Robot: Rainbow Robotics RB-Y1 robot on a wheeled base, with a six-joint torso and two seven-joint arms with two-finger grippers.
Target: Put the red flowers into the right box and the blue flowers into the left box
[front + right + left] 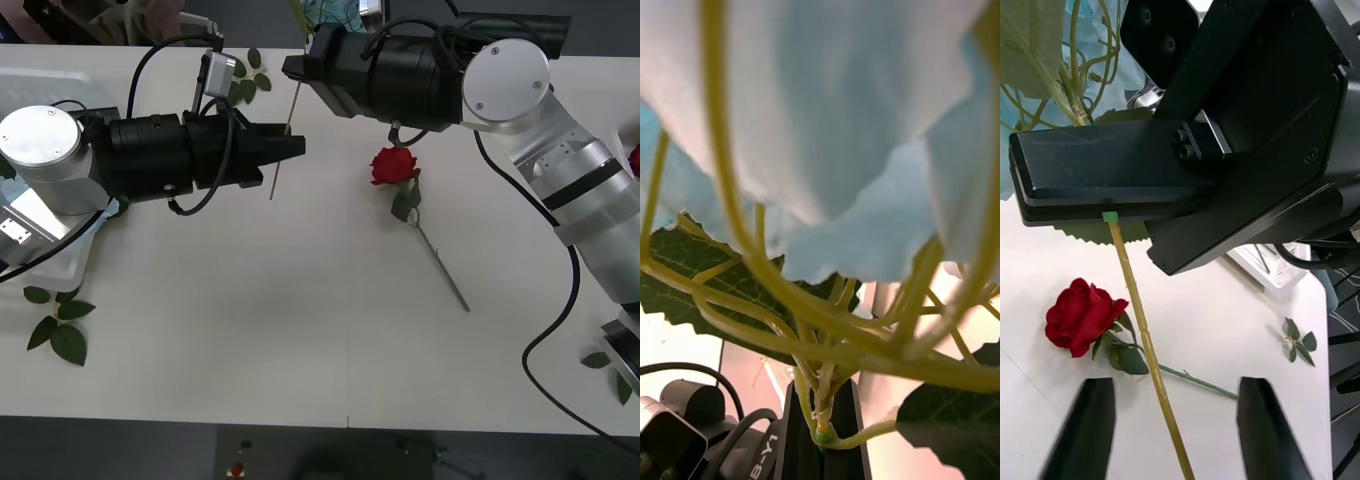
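My right gripper clamped a blue flower's stem upper-center of frame, stem hanging down betw. my left gripper's spread fingers, so left was nearer for the handover.

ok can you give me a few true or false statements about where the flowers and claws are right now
1. The right claw is shut on the blue flower stem. True.
2. A red rose lies on the table. True.
3. The left claw is gripping the red rose. False: its fingers stand open and hold nothing, with the blue flower's stem hanging between them.
4. The red rose is already in a box. False: it lies on the bare table between the two arms.
5. The left box sits at the table's left edge by the left arm. True.
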